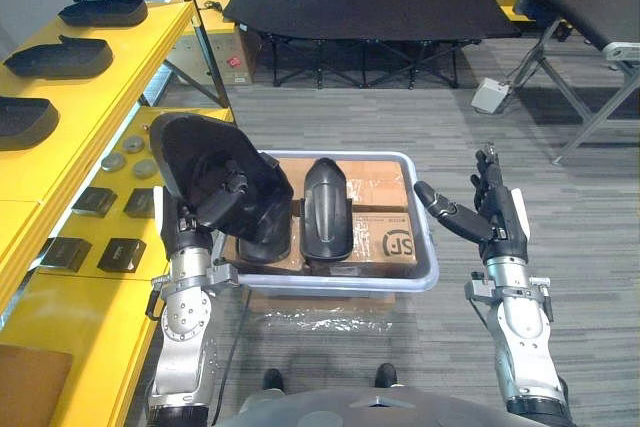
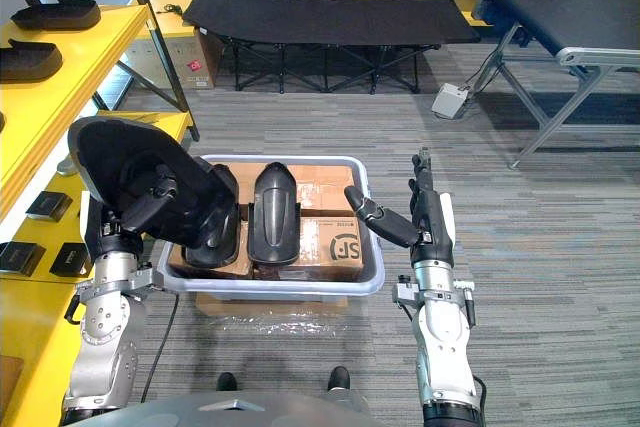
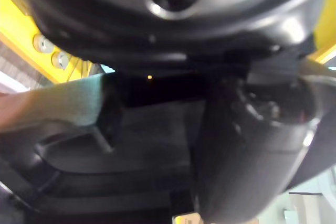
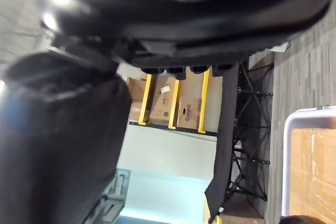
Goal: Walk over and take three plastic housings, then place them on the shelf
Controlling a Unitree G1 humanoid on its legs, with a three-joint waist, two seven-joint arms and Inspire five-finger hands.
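Left hand [image 1: 222,199]: fingers curled over the edge of one black plastic housing [image 1: 192,150] and gripping it. The housing is raised clear of the grey bin [image 1: 427,252], above its left rim, with the hollow side turned towards the robot. The grip on the edge appears chosen to keep the broad shell upright and clear of the bin wall for the carry to the left.

Right hand [image 1: 492,217]: fingers straight, thumb spread, holding nothing. It stands just right of the bin, apart from the rim, and is judged to be on standby.

Bin contents: two more housings. One [image 1: 325,209] lies flat at the middle. The other [image 1: 268,239] lies to its left, partly behind the raised shell. Both rest on cardboard boxes [image 1: 385,239], which bring them up near the rim.

Yellow shelf [image 1: 115,72], at the left: three similar housings [image 1: 60,57] lie in a row on its upper level, small parts on the level below. Bare surface lies near the robot on that upper level and is judged the likely destination.

Assessment: one housing is in hand and two wait in the bin, so the transfer is at an early stage
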